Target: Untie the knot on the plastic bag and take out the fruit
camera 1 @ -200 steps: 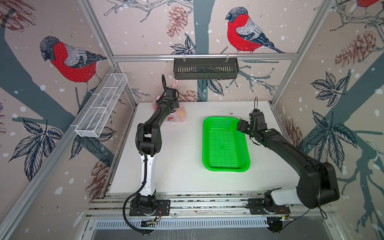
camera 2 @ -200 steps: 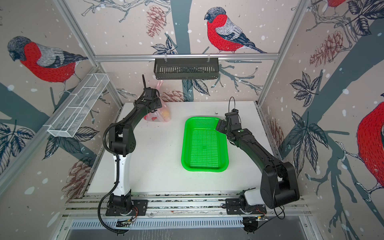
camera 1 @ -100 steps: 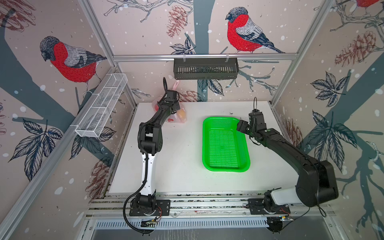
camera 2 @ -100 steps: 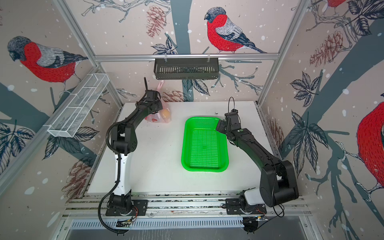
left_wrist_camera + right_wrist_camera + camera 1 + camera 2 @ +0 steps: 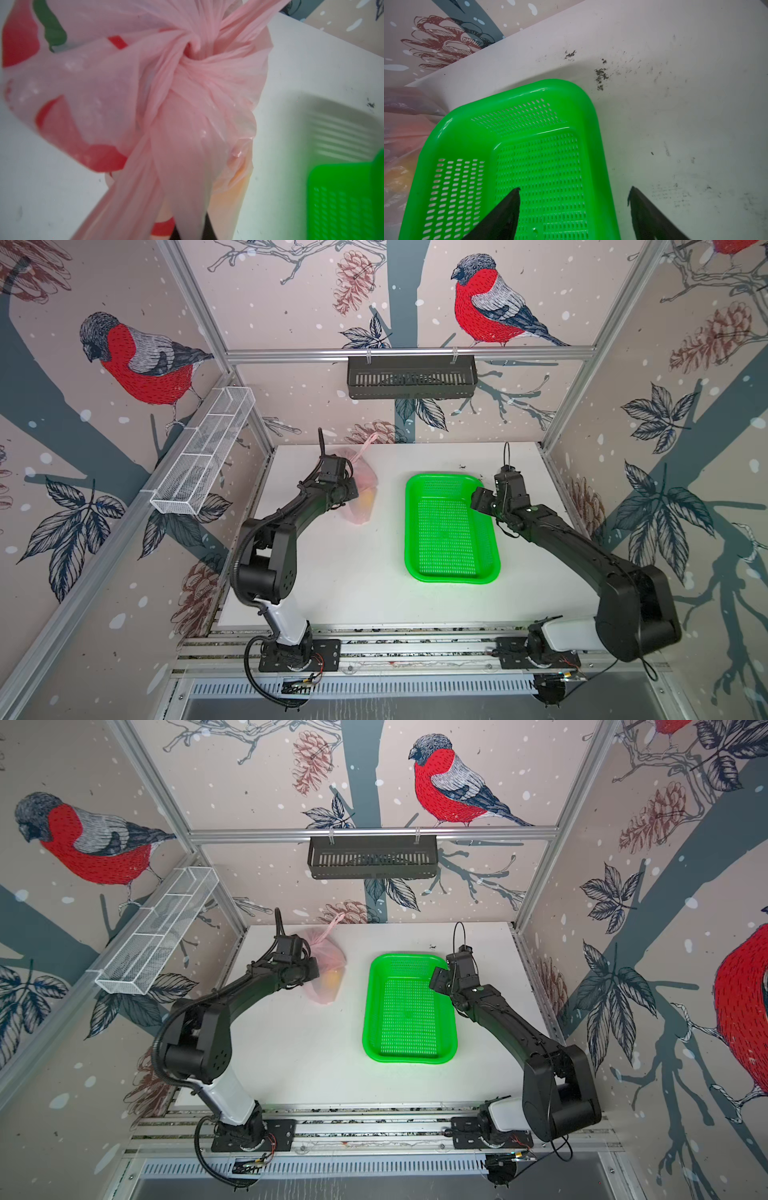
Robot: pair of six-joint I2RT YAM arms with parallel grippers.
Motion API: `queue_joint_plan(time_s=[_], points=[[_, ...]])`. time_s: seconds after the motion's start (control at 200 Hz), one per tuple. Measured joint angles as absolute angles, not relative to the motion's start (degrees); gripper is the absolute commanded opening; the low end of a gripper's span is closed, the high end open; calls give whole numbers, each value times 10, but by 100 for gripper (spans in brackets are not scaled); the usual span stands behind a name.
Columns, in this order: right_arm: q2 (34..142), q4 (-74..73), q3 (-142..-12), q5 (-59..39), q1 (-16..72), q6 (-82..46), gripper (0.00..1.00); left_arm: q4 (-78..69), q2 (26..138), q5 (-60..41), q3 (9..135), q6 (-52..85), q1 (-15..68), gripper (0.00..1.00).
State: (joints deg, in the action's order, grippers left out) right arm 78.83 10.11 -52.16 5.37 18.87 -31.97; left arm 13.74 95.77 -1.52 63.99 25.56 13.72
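Across the white table (image 5: 353, 572), dark scuffs (image 5: 600, 76) mark the far right corner beyond the green perforated basket (image 5: 451, 577). Bullfinch wallpaper (image 5: 486, 310) lines the walls; a black slotted basket (image 5: 411, 377) hangs on the rear rail, a white wire basket (image 5: 203, 456) on the left wall. The plastic bag (image 5: 365, 485) stands at the table's far left, knot (image 5: 193, 56) tied, orange fruit (image 5: 332, 979) showing through the film. The left end effector (image 5: 354, 490) pinches bag film beside the knot. The right end effector (image 5: 574, 190) is spread above the green basket's right rim.
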Motion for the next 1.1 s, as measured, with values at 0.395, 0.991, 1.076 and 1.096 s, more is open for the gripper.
queue_joint_plan(time_s=[0.395,0.991,1.076,1.096], points=[[776,94,-546,55,288,-312,82,142,584,-30,307,387,267,16],[778,102,-601,168,522,-305,82,285,454,-1,448,413,276,63],[785,92,-605,182,552,-300,81,309,470,13,499,399,276,65],[789,88,-606,183,557,-300,81,314,477,17,511,393,276,67]])
